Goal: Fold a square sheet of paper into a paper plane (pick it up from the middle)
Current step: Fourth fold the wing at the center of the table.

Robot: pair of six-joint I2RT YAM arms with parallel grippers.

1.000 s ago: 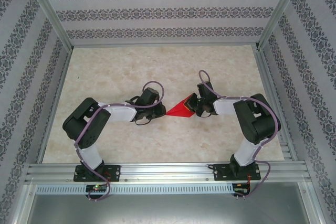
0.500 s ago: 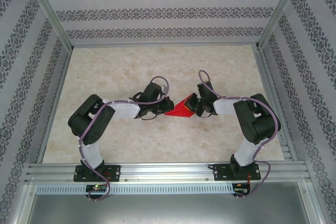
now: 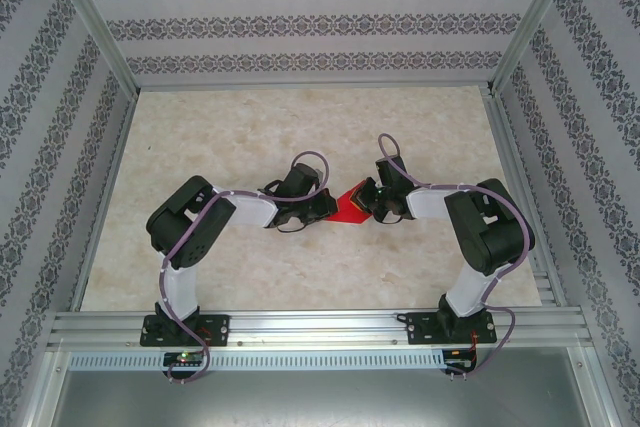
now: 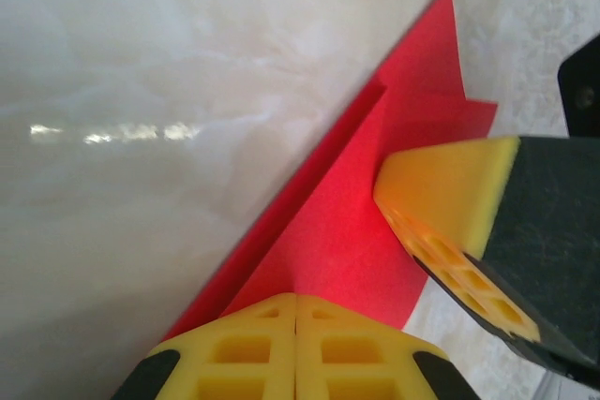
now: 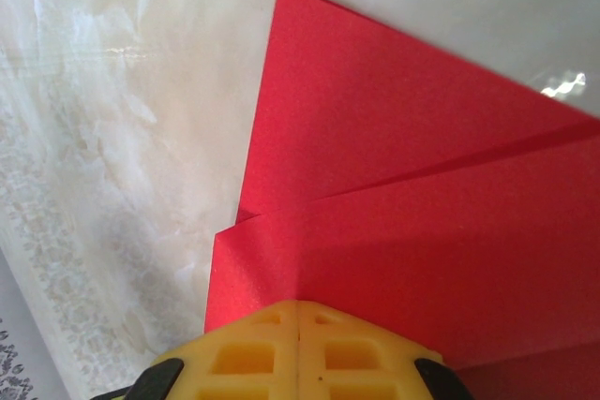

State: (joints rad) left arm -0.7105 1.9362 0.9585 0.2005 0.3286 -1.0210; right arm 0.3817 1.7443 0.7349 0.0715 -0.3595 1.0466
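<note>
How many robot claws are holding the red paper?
2. The left gripper is shut on the left end of the red paper. The right gripper is shut on its right end, facing the left one.

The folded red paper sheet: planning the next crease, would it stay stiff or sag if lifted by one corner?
Probably saggy: the folded red paper sheet looks thin, though its layered flaps may stiffen it. Likely slides on the glossy pale marbled table.
</note>
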